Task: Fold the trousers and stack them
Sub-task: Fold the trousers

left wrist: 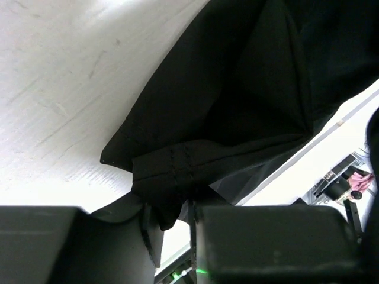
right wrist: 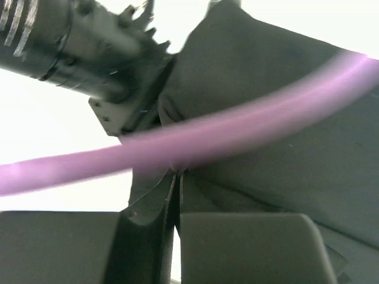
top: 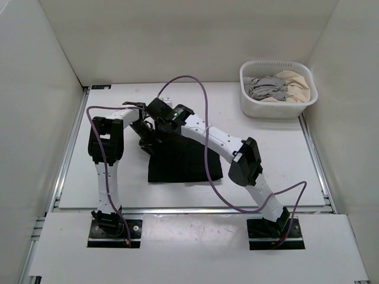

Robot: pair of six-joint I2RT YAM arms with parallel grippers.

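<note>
From above, the trousers (top: 183, 163) lie as a black, roughly rectangular bundle at the centre of the white counter (top: 284, 148). Both arms reach to the bundle's upper left corner. The left claw (top: 142, 127) and the right claw (top: 155, 139) sit close together there, over a raised bit of dark cloth. A white basket (top: 278, 105) stands in the upper right of the frame, well apart from the trousers. It holds a grey garment (top: 266, 87) and a beige garment (top: 294, 81). A purple cable (top: 204, 94) loops over the right arm.

In the left wrist view, the left claw (left wrist: 177, 236) is narrowed onto a bunched, stitched hem of the trousers (left wrist: 237, 89). The cloth fills the small gap between its fingers (left wrist: 272, 242). Bare counter (left wrist: 59, 89) fills the upper left.

In the right wrist view, the right claw (right wrist: 176, 231) has its jaws pressed almost together, with a thin fold of the trousers (right wrist: 308, 165) nipped at the tips. The blurred purple cable (right wrist: 237, 118) crosses the frame. The left claw (right wrist: 124, 100) shows in the upper left, against the same cloth.
</note>
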